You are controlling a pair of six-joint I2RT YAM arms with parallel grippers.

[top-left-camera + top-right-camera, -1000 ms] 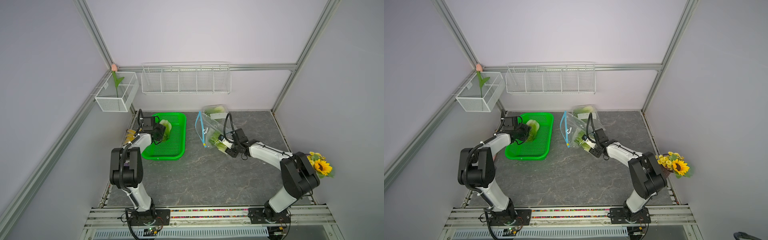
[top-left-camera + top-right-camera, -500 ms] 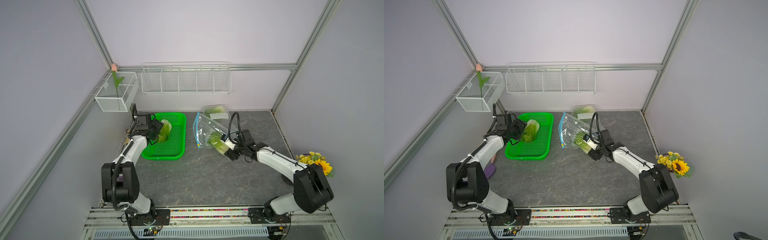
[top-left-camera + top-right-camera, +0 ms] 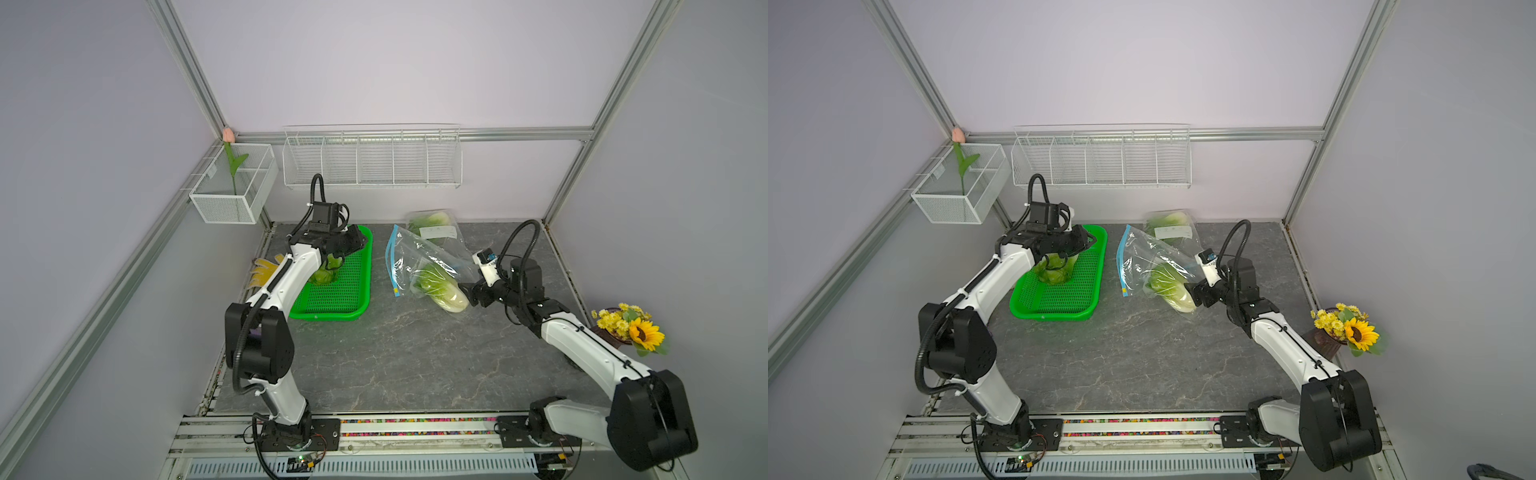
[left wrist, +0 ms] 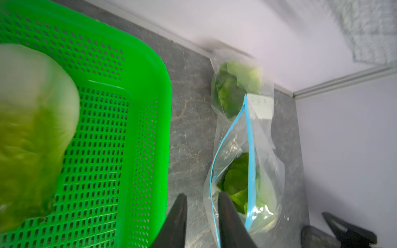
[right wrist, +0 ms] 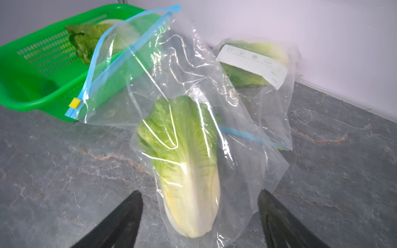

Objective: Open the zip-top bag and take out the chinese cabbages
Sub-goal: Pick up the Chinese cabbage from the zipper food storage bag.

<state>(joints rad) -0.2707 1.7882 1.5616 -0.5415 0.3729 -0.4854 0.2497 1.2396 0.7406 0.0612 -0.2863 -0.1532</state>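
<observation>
An open zip-top bag with a blue seal lies on the table and holds one of the chinese cabbages. My right gripper is open wide, its fingers on either side of that cabbage's pale base without touching it. Another cabbage lies in the green basket. My left gripper hangs over the basket's edge nearest the bag, jaws a narrow gap apart and empty. One fingertip overlaps the bag's mouth.
A second clear bag with a white label and a cabbage inside lies by the back wall. A sunflower bunch stands at the right edge, and a yellow object lies left of the basket. Wire racks hang on the wall.
My left gripper let the cabbage go into the basket, swung toward the bag and narrowed its jaws. My right gripper opened wide and drew back, leaving the bag lying flatter.
</observation>
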